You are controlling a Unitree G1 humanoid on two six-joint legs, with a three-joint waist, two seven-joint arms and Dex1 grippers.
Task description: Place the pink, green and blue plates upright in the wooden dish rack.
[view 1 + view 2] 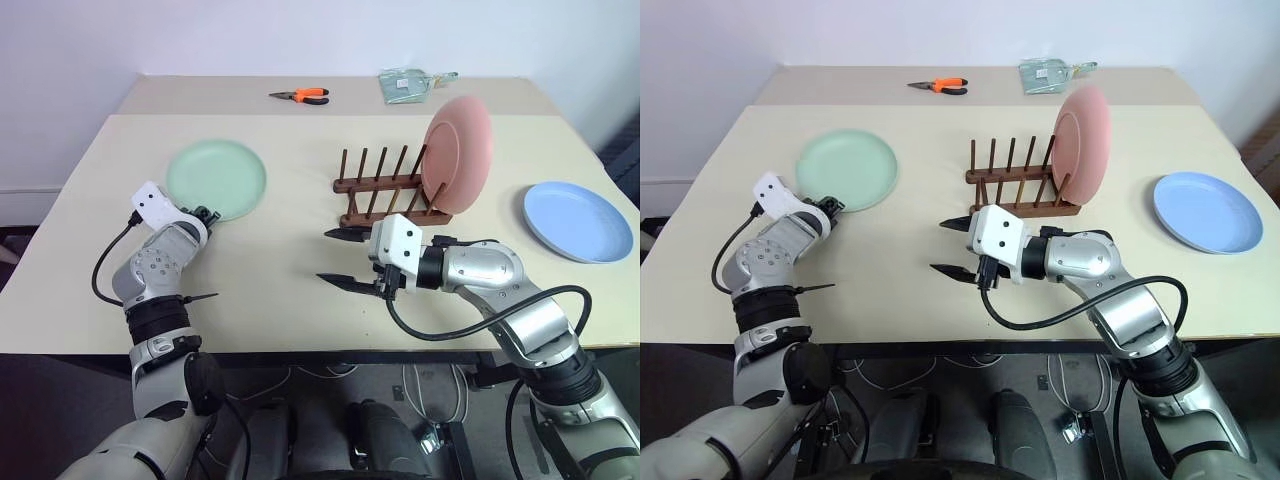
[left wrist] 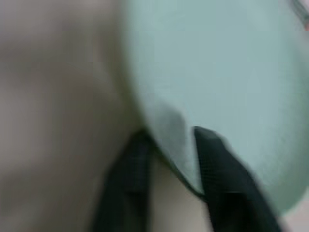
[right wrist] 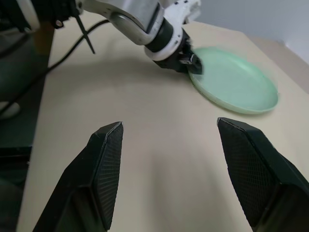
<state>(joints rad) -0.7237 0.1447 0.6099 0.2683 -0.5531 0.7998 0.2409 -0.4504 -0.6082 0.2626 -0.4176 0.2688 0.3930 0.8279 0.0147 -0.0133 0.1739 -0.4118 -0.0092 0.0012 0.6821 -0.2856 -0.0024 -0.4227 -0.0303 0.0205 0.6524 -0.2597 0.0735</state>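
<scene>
Green plate [image 1: 216,178] flat on table [image 1: 290,290], rim between left gripper's closing fingers, pink plate [image 1: 457,155] upright in rack [image 1: 380,187], right gripper [image 1: 340,258] wide.

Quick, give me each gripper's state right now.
Left gripper: closing on the near rim of the green plate, which lies on the table.
Right gripper: open, holding nothing, over bare table in front of the wooden dish rack.

Bright, even light falls from above, with soft shadows and no glare on the table [image 1: 300,300]. The green plate [image 2: 231,72] between the left jaws is heavily blurred; beyond the right jaws the scene is sharp.
</scene>
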